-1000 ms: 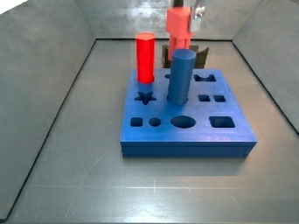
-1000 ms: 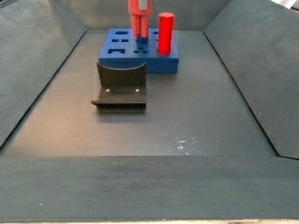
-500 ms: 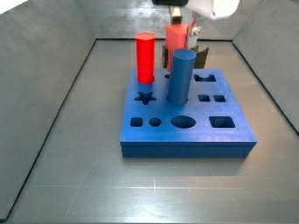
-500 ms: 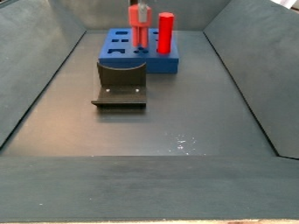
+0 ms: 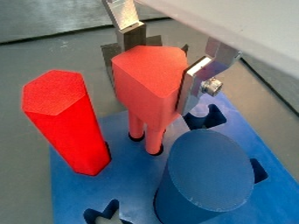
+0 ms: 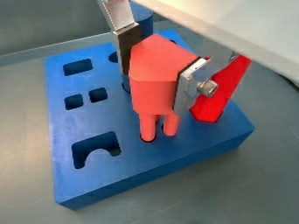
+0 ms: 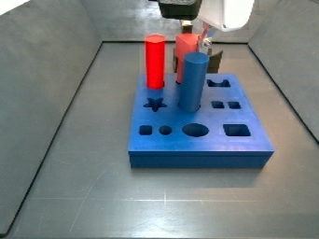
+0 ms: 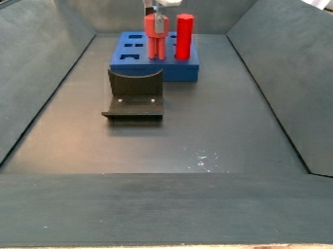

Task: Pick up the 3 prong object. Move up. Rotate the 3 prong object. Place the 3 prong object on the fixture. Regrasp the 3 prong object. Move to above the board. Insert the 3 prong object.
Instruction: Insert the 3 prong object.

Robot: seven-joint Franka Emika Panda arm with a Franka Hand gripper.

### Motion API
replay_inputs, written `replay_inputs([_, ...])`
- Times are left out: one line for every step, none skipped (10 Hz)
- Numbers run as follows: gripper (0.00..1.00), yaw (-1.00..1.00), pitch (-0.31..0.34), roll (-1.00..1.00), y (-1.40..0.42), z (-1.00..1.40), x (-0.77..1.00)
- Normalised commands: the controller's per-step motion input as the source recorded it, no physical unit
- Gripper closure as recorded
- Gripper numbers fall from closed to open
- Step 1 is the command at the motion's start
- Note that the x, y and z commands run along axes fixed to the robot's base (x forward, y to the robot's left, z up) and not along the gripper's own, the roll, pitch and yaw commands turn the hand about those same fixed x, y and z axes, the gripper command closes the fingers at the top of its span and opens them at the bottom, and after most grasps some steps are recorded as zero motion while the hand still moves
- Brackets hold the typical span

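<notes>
My gripper [image 5: 163, 68] is shut on the 3 prong object [image 5: 142, 87], a salmon-red block gripped on two opposite sides, its short prongs pointing down. In both wrist views the prong tips reach the top of the blue board [image 6: 52, 122] and go into dark holes. In one side view the gripper [image 7: 188, 34] holds the 3 prong object [image 7: 186, 45] low over the board's [image 7: 200, 157] far part, behind the pegs. The dark fixture [image 8: 134, 94] stands on the floor beside the board [image 8: 182, 70], apart from the gripper [image 8: 154, 21].
A tall red peg [image 5: 65, 118] and a thick blue cylinder [image 5: 211, 184] stand in the board close to the held piece. The red peg [image 7: 155, 61] and the blue cylinder [image 7: 192, 82] also show in a side view. Grey sloping walls enclose the floor.
The gripper has come down with the 3 prong object, from well above the board to just at its top surface. The pegs and fixture have not moved.
</notes>
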Motion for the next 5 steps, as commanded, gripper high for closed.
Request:
replay_inputs([1.0, 0.0, -0.093, 0.16, 0.0, -0.82, 0.02])
replay_inputs([1.0, 0.0, -0.093, 0.19, 0.0, -0.8, 0.0])
replay_inputs([1.0, 0.03, -0.016, 0.03, -0.05, -0.1, 0.0])
replay_inputs([1.0, 0.09, 0.0, 0.09, -0.06, -0.21, 0.06])
replay_inputs([1.0, 0.32, -0.009, 0.06, -0.05, -0.29, 0.17])
